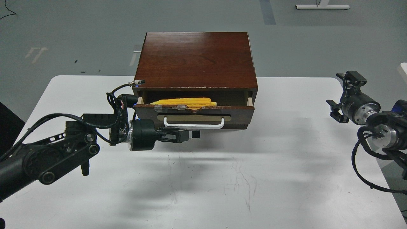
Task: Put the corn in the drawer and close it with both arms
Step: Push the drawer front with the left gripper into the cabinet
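The yellow corn [186,102] lies lengthwise in the drawer [241,113], which stands only a little way out of the dark wood cabinet [195,60]. Only the cob's top shows above the chipped, taped front edge. My left gripper [192,134] is shut and empty. It lies sideways just below the white bar handle [194,126], against the drawer front. My right gripper [341,95] is open and empty, held above the table's right side, well clear of the cabinet.
The cabinet stands at the back middle of a white table [254,178]. My left arm [63,152] stretches across the left of the table. Grey floor lies beyond the table's far edge.
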Available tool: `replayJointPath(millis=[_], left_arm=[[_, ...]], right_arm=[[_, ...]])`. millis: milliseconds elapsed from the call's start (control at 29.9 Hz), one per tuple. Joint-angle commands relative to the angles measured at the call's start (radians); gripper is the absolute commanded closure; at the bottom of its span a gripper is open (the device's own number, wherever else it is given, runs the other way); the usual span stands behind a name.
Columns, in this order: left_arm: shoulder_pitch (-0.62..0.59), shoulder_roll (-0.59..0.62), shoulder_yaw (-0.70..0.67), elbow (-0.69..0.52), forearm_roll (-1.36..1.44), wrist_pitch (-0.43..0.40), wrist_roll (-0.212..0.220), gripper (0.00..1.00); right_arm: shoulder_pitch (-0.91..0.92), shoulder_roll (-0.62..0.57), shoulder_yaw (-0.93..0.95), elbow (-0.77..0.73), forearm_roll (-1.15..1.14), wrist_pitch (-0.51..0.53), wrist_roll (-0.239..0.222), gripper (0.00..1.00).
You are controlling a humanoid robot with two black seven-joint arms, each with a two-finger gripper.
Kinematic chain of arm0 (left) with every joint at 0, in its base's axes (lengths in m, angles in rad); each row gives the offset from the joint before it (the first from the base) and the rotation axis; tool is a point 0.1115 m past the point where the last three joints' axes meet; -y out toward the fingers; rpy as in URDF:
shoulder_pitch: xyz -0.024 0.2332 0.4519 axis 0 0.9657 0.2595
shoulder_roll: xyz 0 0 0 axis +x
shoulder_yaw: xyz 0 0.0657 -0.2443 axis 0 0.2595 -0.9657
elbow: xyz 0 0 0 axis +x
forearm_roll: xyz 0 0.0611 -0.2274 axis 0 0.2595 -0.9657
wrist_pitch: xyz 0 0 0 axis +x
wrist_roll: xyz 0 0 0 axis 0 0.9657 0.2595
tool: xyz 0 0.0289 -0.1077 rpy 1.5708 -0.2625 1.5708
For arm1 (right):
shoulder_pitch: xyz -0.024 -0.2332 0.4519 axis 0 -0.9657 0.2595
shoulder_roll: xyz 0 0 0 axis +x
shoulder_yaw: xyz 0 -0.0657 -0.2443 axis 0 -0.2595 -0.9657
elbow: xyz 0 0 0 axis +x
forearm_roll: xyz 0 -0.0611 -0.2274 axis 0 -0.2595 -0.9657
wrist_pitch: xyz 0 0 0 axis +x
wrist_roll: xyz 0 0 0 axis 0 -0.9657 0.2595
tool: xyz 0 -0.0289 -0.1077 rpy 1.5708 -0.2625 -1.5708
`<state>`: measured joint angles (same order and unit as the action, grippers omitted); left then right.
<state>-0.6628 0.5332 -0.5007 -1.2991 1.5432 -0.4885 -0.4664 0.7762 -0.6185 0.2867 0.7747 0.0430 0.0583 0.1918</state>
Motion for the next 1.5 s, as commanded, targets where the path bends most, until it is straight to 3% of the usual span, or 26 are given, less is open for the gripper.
replayJointPath(millis=[0,1036,1470], left_arm=[[-0.004,-0.01,0.001,0.007,0.0,0.0,0.0,0.93],[-0.118,-0.082,0.002,0.139,0.0,0.0,0.002,0.89],[-0.118,-0.029,0.001,0.047,-0.086,0.0,-0.012,0.89]], right_arm=[[0.0,-0.001,0.0,0.0,0.0,0.0,0.0,0.0],[-0.006,0.0,0.0,0.0,0.0,0.002,0.006,0.0],[-0.011,0.0,0.0,-0.02,0.0,0.003,0.006,0.0]])
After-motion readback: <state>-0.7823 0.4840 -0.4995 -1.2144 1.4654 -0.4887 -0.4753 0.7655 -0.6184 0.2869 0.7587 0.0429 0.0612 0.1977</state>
